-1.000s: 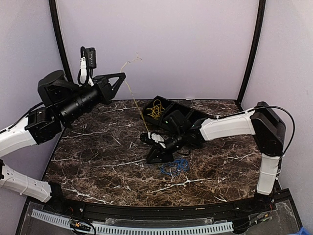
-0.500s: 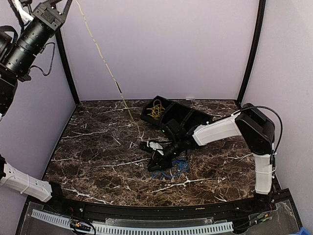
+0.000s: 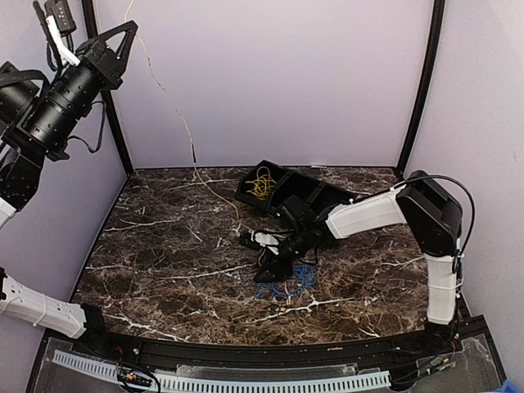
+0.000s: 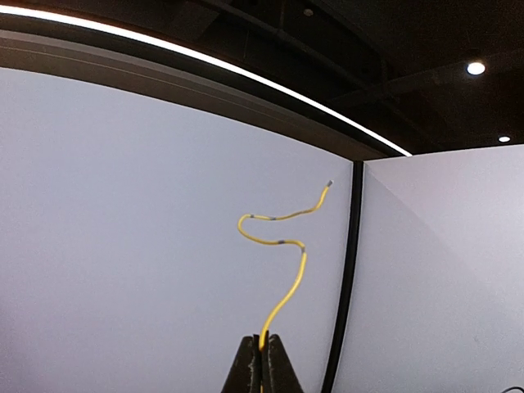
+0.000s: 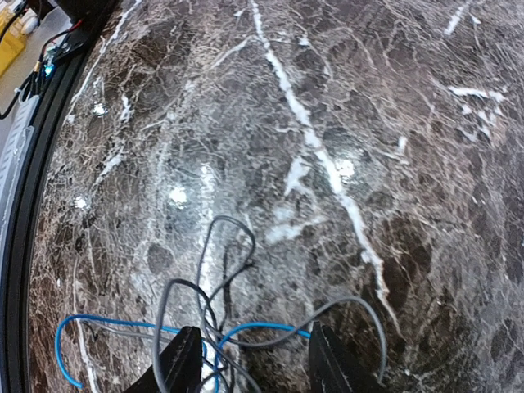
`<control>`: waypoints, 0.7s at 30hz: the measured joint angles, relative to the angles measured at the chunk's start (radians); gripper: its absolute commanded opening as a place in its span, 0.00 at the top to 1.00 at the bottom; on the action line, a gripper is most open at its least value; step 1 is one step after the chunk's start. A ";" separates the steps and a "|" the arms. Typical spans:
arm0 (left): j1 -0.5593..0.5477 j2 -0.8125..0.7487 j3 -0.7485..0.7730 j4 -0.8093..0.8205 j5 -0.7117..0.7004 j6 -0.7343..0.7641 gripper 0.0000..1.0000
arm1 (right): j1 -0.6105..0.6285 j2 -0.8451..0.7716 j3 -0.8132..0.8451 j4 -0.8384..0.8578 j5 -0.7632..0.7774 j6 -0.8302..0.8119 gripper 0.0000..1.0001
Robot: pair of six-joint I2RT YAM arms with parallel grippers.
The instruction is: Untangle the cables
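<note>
The top view looks down from behind over the whole table [image 3: 164, 270]. Left wrist faces up at the wall [image 4: 123, 246]. Right wrist looks closely at the tabletop, seemingly sharing the blue cable [image 5: 262, 326].

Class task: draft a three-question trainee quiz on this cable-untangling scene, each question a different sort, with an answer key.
1. True or false: the left gripper is shut on the yellow cable.
2. Where does the blue cable lie? A) in the left gripper B) on the marble table C) over the right arm
3. Fill in: over the blue cable, the right gripper stands ____.
Key: 1 true; 2 B; 3 open.
</note>
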 measured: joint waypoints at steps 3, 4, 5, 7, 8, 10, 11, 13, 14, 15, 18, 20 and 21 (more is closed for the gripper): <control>0.000 -0.015 0.019 0.006 -0.058 0.078 1.00 | -0.024 -0.002 0.000 -0.007 0.005 -0.008 0.51; 0.000 -0.019 0.039 0.009 -0.072 0.103 1.00 | -0.031 -0.002 0.000 -0.008 0.005 -0.009 0.51; 0.000 -0.024 0.062 0.012 -0.089 0.133 1.00 | -0.037 -0.002 0.000 -0.008 0.006 -0.012 0.50; 0.000 -0.037 0.109 0.013 -0.116 0.187 1.00 | -0.047 -0.002 0.000 -0.004 0.003 -0.018 0.50; 0.000 -0.044 0.128 0.022 -0.125 0.212 1.00 | -0.049 -0.004 0.002 -0.005 0.005 -0.016 0.49; 0.000 -0.059 0.154 0.045 -0.140 0.257 1.00 | -0.053 -0.006 0.002 -0.010 0.007 -0.017 0.48; 0.000 -0.070 0.159 0.058 -0.150 0.282 1.00 | -0.055 -0.006 0.002 -0.012 0.008 -0.019 0.48; 0.000 -0.092 0.158 0.081 -0.174 0.323 1.00 | -0.055 -0.006 0.002 -0.015 0.008 -0.021 0.48; 0.000 -0.104 0.154 0.097 -0.189 0.344 1.00 | -0.055 -0.006 0.002 -0.015 0.008 -0.023 0.48; 0.000 -0.115 0.142 0.118 -0.202 0.362 1.00 | -0.055 -0.006 0.002 -0.017 0.008 -0.024 0.47; 0.000 -0.146 0.050 0.163 -0.236 0.381 1.00 | -0.055 -0.008 0.003 -0.030 0.012 -0.034 0.46; 0.000 -0.150 -0.040 0.165 -0.259 0.372 1.00 | -0.055 -0.015 0.003 -0.046 0.020 -0.041 0.46; 0.000 -0.148 -0.064 0.159 -0.266 0.368 1.00 | -0.055 -0.023 0.003 -0.054 0.023 -0.045 0.45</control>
